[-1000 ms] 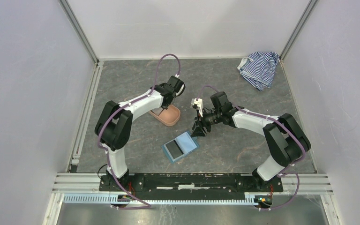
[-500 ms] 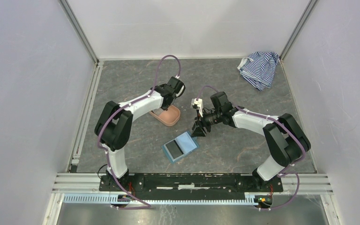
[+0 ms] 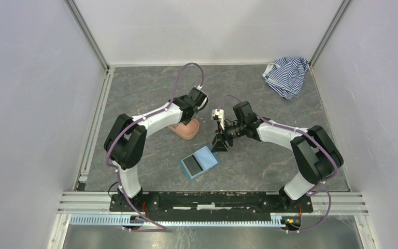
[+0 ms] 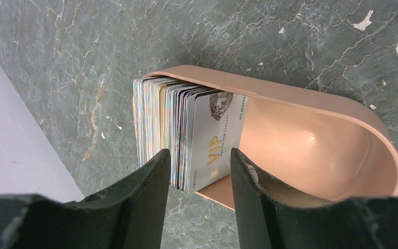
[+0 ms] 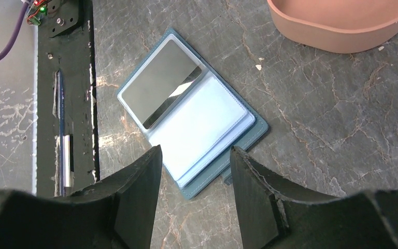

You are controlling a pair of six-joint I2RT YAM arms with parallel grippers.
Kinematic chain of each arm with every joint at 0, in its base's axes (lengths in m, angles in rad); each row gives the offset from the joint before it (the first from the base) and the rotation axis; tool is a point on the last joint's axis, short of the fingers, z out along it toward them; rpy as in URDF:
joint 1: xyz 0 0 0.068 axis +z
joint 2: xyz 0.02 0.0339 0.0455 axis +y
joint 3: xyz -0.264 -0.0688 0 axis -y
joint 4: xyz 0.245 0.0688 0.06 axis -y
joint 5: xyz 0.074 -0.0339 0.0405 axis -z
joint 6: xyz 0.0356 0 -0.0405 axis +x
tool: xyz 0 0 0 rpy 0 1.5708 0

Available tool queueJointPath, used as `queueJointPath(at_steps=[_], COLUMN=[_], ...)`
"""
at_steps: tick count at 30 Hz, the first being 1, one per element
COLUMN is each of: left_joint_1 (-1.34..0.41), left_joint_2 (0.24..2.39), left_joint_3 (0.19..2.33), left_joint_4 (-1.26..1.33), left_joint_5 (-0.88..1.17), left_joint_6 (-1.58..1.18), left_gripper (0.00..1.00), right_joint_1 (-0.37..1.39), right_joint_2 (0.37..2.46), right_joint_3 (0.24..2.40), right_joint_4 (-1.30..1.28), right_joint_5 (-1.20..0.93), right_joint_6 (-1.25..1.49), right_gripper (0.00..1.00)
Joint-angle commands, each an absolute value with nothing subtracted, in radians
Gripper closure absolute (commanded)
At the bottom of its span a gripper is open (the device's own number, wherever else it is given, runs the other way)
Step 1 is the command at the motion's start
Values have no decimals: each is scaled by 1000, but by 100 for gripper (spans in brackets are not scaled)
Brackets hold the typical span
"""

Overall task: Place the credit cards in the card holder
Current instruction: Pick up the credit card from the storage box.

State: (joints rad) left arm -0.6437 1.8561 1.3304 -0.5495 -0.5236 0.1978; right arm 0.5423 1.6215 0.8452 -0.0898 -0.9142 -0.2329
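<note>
The card holder [image 5: 207, 129] lies opened flat on the grey bench [image 3: 259, 166], a little toward the near edge and about midway between the left and right edges, turned at an angle to them. One dark, shiny card [image 5: 160, 83] sits in its left pocket; the right side shows only light blue sleeves.

The right pincer [image 5: 196, 155] hangs just above the holder's far edge, released, jaws apart, grasping nothing.

The credit cards [image 4: 186, 140] stand on edge as a thick pack at one end of the salmon-pink tray [image 4: 290, 96], leaning on its end wall (the front card carries the word VIP). The other end of the tray is bare. The tray stands near the centre of the bench, close to the holder but not touching it.

The left pincer [image 4: 199, 166] is over the pack, jaws apart, with the front cards showing in the gap; I cannot tell if a pad touches them.

A striped cloth [image 3: 287, 75] is crumpled in the far right corner, well apart from both arms
</note>
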Motion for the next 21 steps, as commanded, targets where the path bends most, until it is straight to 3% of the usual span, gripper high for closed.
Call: queueJointPath(at_steps=[1, 17, 21], left_joint_1=[-650, -649, -649], left_joint_2=[1869, 1928, 1934], left_joint_3=[1316, 1301, 1298], left_joint_4=[-499, -465, -460], left_joint_5=[-588, -654, -677], left_joint_6=[170, 188, 198], left_gripper=[46, 47, 52], right_joint_1=[539, 538, 537], right_joint_2=[1631, 1632, 1633], right_joint_3=[885, 887, 887], right_joint_4=[-75, -79, -80], right_joint_5=[-943, -954, -956], right_joint_6=[-242, -248, -249], right_gripper=[42, 41, 41])
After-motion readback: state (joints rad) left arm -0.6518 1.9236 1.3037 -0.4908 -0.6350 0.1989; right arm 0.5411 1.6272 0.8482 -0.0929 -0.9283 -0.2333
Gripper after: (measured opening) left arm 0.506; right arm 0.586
